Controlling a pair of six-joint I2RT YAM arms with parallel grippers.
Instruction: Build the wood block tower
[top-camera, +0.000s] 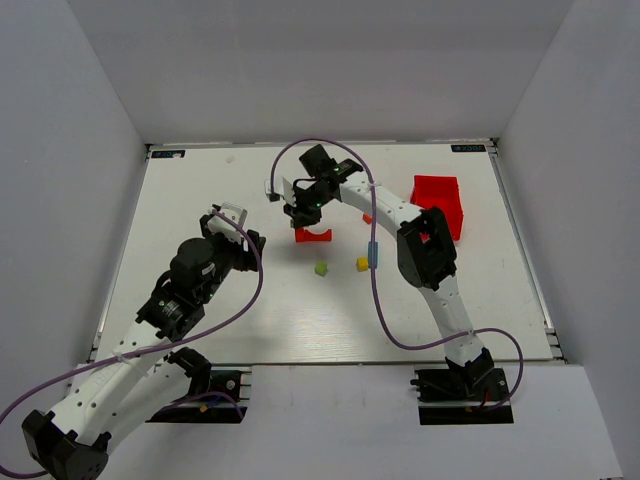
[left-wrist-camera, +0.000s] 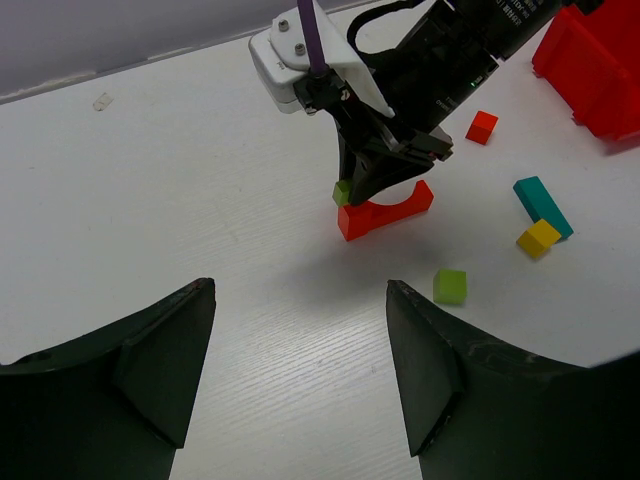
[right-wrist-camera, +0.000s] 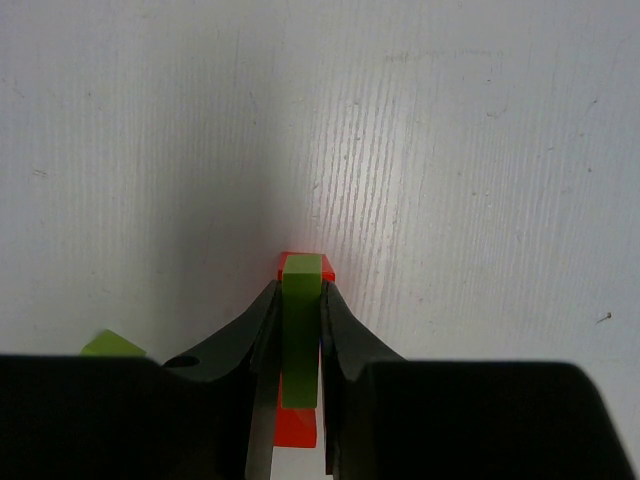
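My right gripper is shut on a lime-green block. It holds the block directly over the left end of the red arch; I cannot tell whether the two touch. On the table to the right lie a second lime-green cube, a yellow cube, a teal bar and a small orange piece. My left gripper stands open and empty, left of the arch.
A larger red plastic bin sits at the back right of the white table. Grey walls close in the back and both sides. The right arm's purple cable loops above the blocks.
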